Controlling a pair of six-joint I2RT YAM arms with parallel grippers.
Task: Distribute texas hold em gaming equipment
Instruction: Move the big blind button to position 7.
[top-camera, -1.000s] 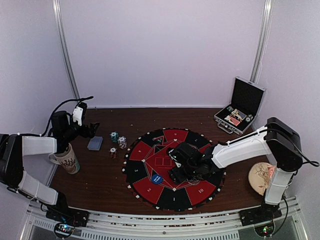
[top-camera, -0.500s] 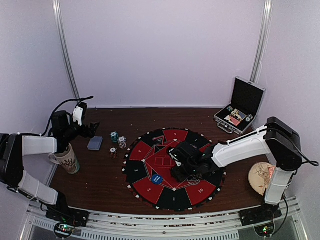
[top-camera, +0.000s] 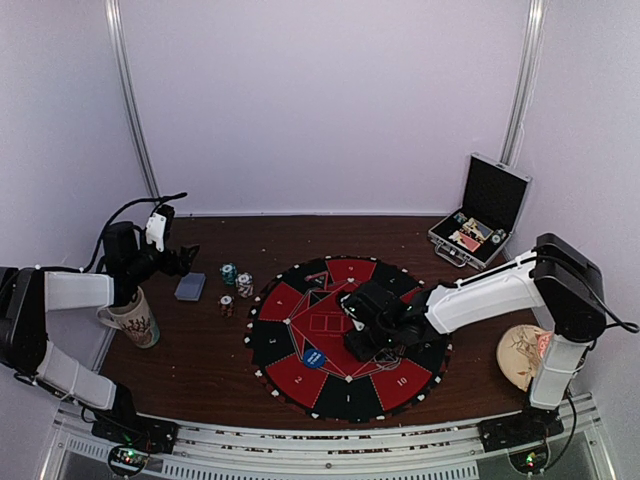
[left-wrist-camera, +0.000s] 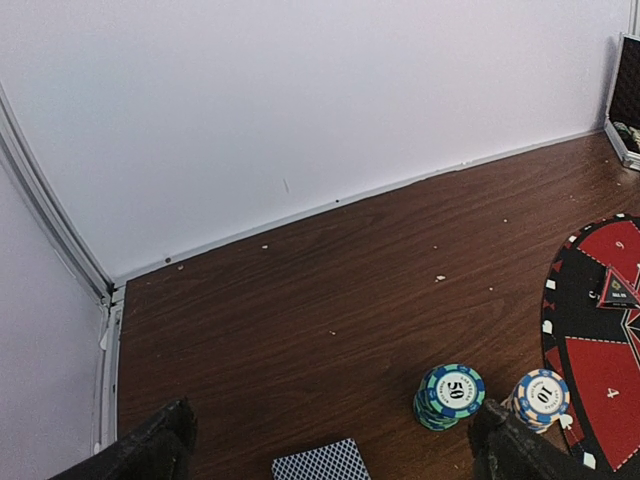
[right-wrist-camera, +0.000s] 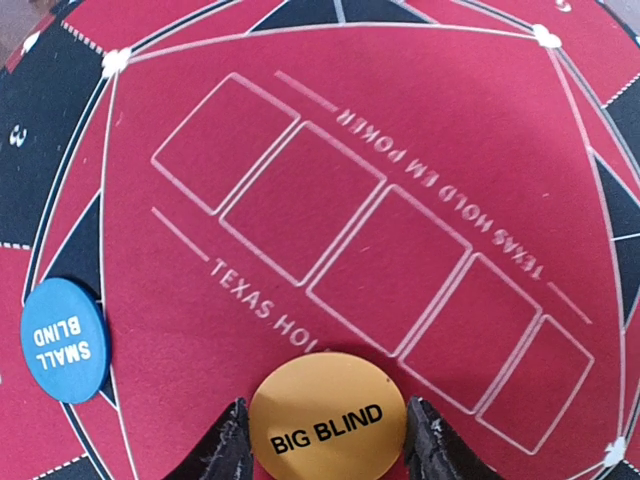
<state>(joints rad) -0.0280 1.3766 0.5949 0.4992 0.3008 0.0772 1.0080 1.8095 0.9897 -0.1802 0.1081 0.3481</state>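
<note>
The left gripper (top-camera: 186, 260) hangs over the table's (top-camera: 200, 350) left side, the mug (top-camera: 135, 322) near its arm. Its wrist view shows the fingers (left-wrist-camera: 150, 452) spread wide with nothing between them.

Just right of it, the overhead view shows the whole stack of cards (top-camera: 190, 287), while the wrist view catches only its far edge. Next come three chip stacks by the mat's (top-camera: 300, 375) left rim: a teal stack (top-camera: 229, 273), a white stack (top-camera: 245, 284) and a red stack (top-camera: 227, 305). The wrist view reads 50 on the teal and 10 on the white, and the red falls outside it.

From above, the blue disc (top-camera: 314, 357) lies on the mat's near-left part. The right gripper (top-camera: 360, 348) sits low over the centre, its own body hiding the fingertips. Only its wrist view shows the orange disc (right-wrist-camera: 328, 415), marked BIG BLIND, held above the red felt below the row of card outlines. The fingers have narrowed onto it, one against each side. There the blue disc reads SMALL BLIND, apart to the left.

The open case (top-camera: 480, 215) stands back right, and a plate (top-camera: 520, 355) lies by the right arm.
</note>
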